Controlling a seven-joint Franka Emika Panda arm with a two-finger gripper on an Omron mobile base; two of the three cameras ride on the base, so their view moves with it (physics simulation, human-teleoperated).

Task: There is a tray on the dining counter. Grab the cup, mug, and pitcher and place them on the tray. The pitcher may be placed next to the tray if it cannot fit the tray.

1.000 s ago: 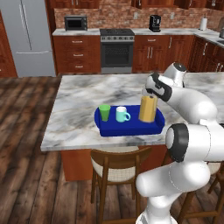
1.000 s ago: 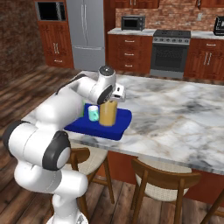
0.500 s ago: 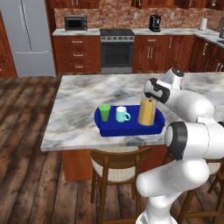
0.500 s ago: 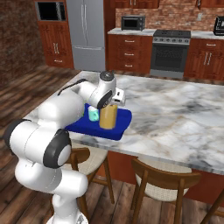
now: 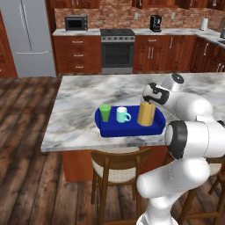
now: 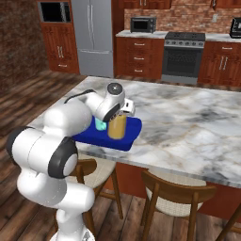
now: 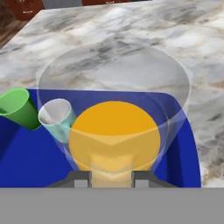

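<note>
"Where has everything ended up, going by the tray (image 5: 130, 129)?"

"All three stand upright inside it. The cup (image 5: 105, 113) is at its left end as I look from behind the arm's left side, the mug (image 5: 122, 115) is just beside the cup with its handle turned toward the pitcher (image 5: 146, 114), and the pitcher takes the right end, clearly the tallest of the lot. The tray itself lies on the dining counter (image 5: 88, 99), close to the near edge where the stools are."

"And the gripper (image 7: 111, 176)?"

"It sits right above the pitcher's rim, the hand bent over it from the right of the tray. From the camera on the hand you look straight down into the glass: the orange liquid in the middle, the green cup (image 7: 18, 107) and the teal mug (image 7: 58, 117) off to one side of it on the blue tray (image 7: 30, 162)."

"Has it got hold of the pitcher (image 7: 114, 114)?"

"The two dark fingertips (image 7: 80, 178) stand partly apart at the glass wall. Whether they pinch it I cannot tell."

"From the other side?"

"The arm hides the cup and the top of the mug (image 6: 100, 124), and the tray (image 6: 128, 136) shows past it."
</note>
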